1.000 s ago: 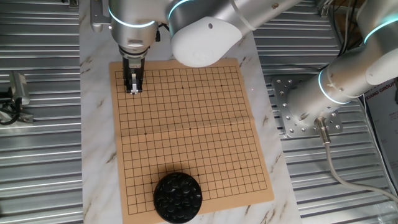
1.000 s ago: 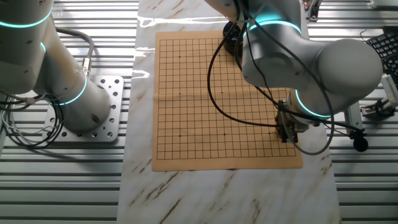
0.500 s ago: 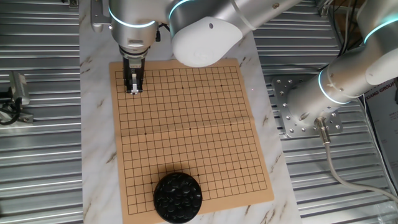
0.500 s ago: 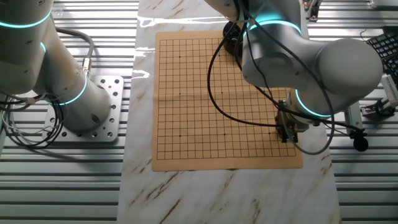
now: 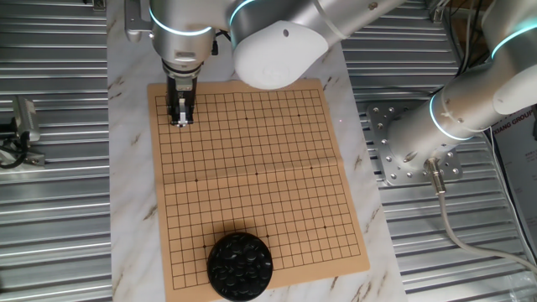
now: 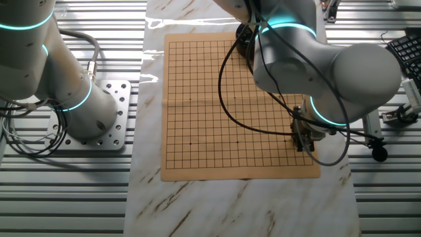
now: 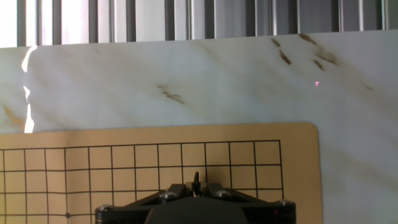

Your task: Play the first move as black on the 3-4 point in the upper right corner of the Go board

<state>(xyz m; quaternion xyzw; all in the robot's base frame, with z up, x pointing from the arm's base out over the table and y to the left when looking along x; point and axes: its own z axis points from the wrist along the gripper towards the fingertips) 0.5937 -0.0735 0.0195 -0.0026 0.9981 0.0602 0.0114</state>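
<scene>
Holding its tips low over a corner of the Go board (image 5: 252, 176), at about 10 o'clock in one fixed view, the gripper (image 5: 180, 119) has its fingers pressed close together. A thin dark edge shows between them in the hand view, likely the black stone (image 7: 196, 182), but it cannot be told for sure that they are grasping it. The step looks like setting the stone down, so the next move calls for lining up on the right crossing and letting go softly, while the black bowl (image 5: 240, 266) of stones sits at 6 o'clock, well apart.
</scene>
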